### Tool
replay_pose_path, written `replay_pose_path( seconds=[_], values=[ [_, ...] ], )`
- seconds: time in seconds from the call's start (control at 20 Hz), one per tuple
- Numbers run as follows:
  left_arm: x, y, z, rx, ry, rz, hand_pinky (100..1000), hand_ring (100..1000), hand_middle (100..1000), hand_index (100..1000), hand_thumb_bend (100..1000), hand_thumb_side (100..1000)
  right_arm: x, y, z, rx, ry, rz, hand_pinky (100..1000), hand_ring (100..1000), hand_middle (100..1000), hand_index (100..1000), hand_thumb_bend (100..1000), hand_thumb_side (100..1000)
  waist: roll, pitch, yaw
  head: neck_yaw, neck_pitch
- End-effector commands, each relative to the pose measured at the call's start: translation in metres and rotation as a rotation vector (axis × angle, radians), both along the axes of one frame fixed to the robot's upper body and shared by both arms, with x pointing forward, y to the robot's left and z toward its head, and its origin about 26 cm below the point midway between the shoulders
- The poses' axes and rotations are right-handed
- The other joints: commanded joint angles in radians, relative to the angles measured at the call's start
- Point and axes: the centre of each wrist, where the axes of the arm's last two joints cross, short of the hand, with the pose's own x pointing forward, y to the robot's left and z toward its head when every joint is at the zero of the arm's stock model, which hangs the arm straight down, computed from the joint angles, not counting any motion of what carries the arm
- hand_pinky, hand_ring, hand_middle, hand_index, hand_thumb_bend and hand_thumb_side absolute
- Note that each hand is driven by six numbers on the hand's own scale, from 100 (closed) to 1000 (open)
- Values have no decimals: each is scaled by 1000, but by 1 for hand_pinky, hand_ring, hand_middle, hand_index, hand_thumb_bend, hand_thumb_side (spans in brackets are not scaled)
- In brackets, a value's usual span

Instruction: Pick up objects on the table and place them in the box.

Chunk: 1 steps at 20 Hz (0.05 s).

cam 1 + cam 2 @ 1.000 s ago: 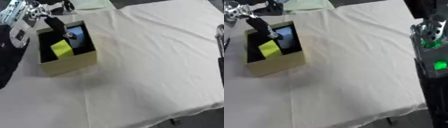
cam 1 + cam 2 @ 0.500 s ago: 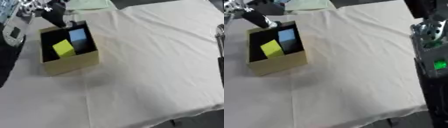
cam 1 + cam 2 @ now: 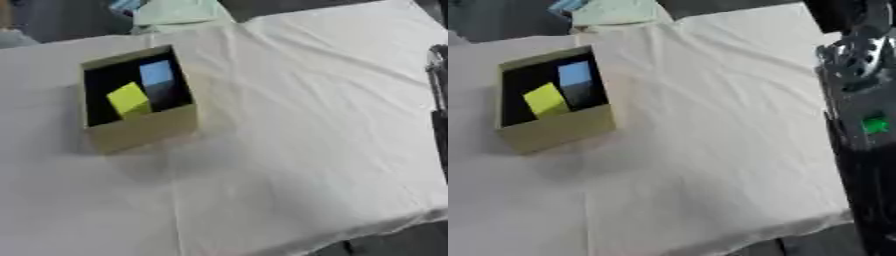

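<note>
The box (image 3: 138, 97) sits on the white-covered surface (image 3: 297, 125) at the left, a yellow block (image 3: 129, 99) and a blue block (image 3: 157, 75) inside. The left hand is not in view — whether fingers are apart or together cannot be told. No loose objects show, so a further reach risks knocking the box askew.

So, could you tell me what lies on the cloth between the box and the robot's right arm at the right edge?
Nothing: from the box to the right arm, only bare white cloth, shown in both views.
</note>
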Motion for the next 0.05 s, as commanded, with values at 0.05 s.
replay_pose_path(
  seconds=[0.05],
  values=[
    [-12, 14, 10, -96, -110, -9, 595, 693, 720, 909, 191, 550, -4, -1, 12, -23, -48, -8, 810, 741, 579, 848, 100, 746, -1, -17, 0, 0, 5]
  ],
)
